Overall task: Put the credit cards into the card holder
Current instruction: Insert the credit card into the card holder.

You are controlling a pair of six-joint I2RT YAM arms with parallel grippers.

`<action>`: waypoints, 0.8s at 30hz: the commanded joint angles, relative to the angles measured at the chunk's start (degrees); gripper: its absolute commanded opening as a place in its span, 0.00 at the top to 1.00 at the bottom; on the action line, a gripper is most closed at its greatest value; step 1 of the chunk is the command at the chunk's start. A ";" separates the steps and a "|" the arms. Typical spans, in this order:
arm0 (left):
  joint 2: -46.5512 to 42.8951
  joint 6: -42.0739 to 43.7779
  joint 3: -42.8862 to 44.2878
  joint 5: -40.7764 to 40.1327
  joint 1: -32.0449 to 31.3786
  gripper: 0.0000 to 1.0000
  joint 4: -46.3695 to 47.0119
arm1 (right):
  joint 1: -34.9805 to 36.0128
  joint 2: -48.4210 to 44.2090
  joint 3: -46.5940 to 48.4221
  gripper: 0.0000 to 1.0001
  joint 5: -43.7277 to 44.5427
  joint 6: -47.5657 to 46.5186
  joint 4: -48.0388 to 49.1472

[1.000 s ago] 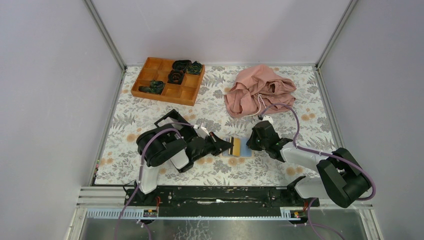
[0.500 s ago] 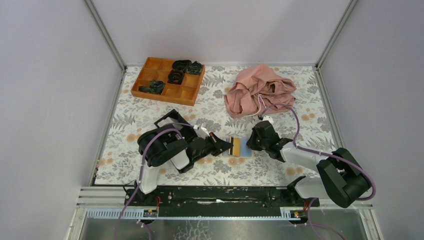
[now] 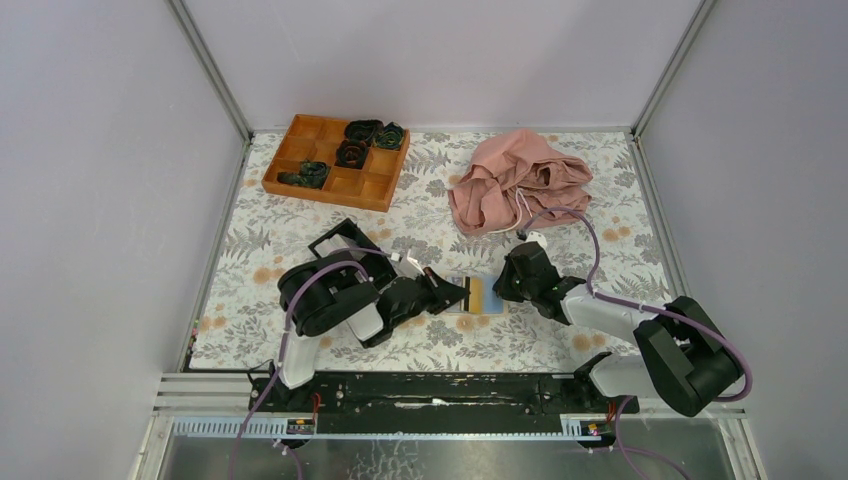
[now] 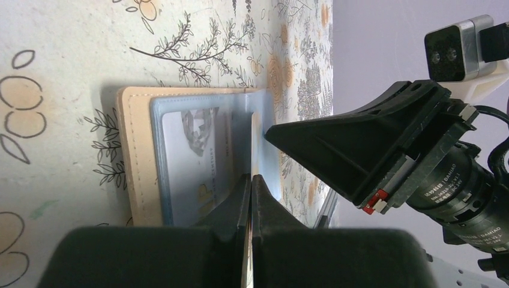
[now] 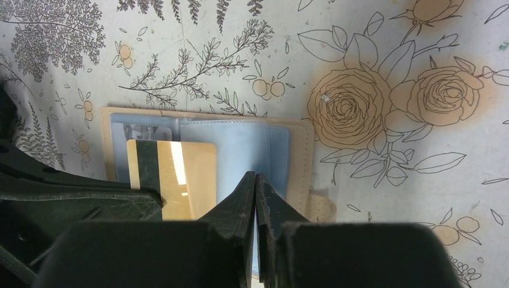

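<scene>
Our left gripper (image 4: pixel 251 177) is clamped on a gold credit card (image 5: pixel 192 174), which the left wrist view shows edge-on as a thin line between the fingers. The card has a dark stripe and reaches out over the left half of the open card holder (image 5: pixel 297 162). We cannot tell whether its edge has entered a slot or only lies above the blue pockets.

Our right gripper (image 5: pixel 256 175) has its fingers drawn together. Its tips are over the blue pocket on the right half of the holder, and we cannot tell whether they pinch anything there.

The holder lies flat and open on the flowered bench (image 3: pixel 300 225), near the middle, directly between the two grippers. A pale grey card (image 4: pixel 186 156) sits behind the clear window on its left side.

At the far left of the bench stands an orange compartment tray (image 3: pixel 330 197) with dark rolled items (image 3: pixel 352 152) in some of its cells. At the far right lies a crumpled pink cloth (image 3: pixel 515 180), well apart from the holder
</scene>
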 commanded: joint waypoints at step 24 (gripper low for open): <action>2.55 -1.84 4.73 -11.59 -6.33 1.00 -7.79 | -0.03 -10.09 -0.34 0.79 10.20 -1.35 -14.18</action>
